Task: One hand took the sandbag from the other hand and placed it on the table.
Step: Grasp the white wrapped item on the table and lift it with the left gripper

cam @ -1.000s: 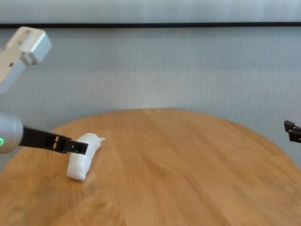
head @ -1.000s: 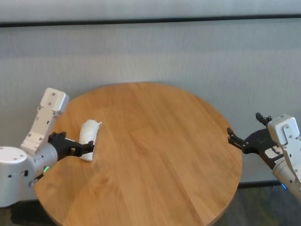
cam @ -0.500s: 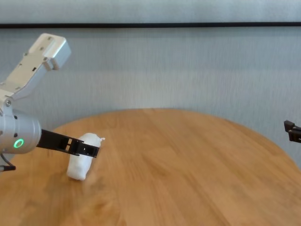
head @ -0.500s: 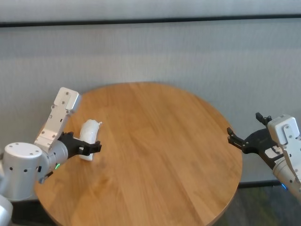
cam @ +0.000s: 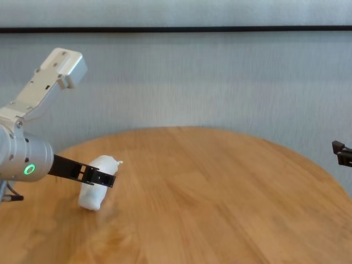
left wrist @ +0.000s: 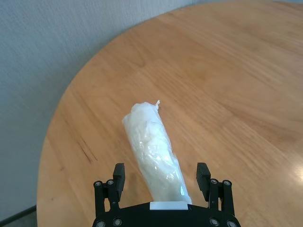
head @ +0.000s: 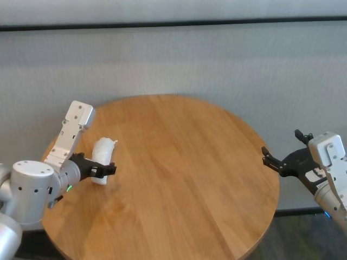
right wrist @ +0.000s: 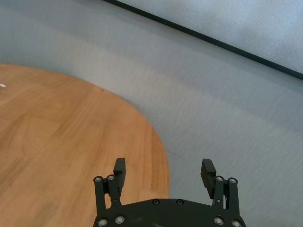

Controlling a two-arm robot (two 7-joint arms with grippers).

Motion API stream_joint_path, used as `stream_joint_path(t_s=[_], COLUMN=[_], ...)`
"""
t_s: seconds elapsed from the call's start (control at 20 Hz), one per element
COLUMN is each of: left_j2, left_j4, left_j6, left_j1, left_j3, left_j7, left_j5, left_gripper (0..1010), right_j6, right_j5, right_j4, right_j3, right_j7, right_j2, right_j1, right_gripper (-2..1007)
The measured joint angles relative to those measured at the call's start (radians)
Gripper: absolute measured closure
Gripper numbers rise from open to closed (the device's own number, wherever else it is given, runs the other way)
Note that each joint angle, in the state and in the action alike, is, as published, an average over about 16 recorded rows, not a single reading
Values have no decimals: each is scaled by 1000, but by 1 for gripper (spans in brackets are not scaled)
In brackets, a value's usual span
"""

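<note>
The white sandbag (head: 102, 153) lies on the round wooden table (head: 190, 179) near its left edge, its tied tip pointing away from the robot. My left gripper (head: 105, 167), with the green ring light (cam: 27, 169), is open and low over the table. In the left wrist view the sandbag (left wrist: 154, 151) lies lengthwise between the two fingers of my left gripper (left wrist: 161, 171), with a gap on each side. My right gripper (head: 281, 145) hangs open and empty beyond the table's right edge; the right wrist view shows my right gripper (right wrist: 163, 164) with nothing between its fingers.
A grey wall runs behind the table (cam: 220, 192). The wooden top stretches bare from the sandbag (cam: 91, 195) to the right rim, where one tip of the right gripper (cam: 341, 154) shows.
My left arm has swung in and its gripper has moved right and down, across the sandbag. The sandbag stays where it lay, and the right arm has not moved.
</note>
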Motion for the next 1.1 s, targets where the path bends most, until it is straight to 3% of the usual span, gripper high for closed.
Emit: stream_joint_path(t_s=[1.1], left_j2=[-53], left_j4=[176], left_j6=[-24], left_j1=[-73], left_j3=[-4], left_j7=[-47], left_j5=[53], left_gripper=[10], right_j6=[0], right_j5=[0], right_j4=[0], right_j3=[0], right_j7=[0], right_j2=[0], right_j1=[0], right_gripper=[4])
